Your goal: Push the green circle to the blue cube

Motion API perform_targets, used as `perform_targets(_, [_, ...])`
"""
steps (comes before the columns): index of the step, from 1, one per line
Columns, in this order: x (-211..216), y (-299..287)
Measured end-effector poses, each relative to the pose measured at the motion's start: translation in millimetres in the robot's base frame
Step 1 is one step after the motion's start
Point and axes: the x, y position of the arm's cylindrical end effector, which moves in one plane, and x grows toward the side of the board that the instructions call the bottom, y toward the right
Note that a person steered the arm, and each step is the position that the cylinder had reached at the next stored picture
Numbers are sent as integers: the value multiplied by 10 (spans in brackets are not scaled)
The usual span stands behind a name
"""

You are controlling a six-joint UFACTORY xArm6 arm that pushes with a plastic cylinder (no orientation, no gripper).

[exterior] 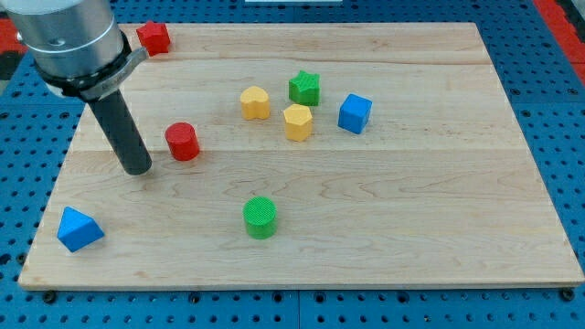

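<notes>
My tip [137,170] stands just left of the red cylinder [183,142]; there are no jaws to report. The green circle [260,217] lies low on the tabletop [439,210], well apart from the blue cube [355,113]. I should go below-left of the circle, then push up-right, passing clear of the yellow block [298,122].

The green circle [260,217] stood upright near the board's bottom edge; the blue cube [355,113], seemingly slightly turned, sat well apart, top-right of centre.
</notes>
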Motion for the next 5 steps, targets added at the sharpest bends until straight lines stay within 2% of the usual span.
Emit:
perform_targets(1, [-164, 433])
perform_targets(2, [-140, 838])
perform_targets(3, [509, 562])
perform_targets(4, [961, 892])
perform_targets(5, [925, 1319])
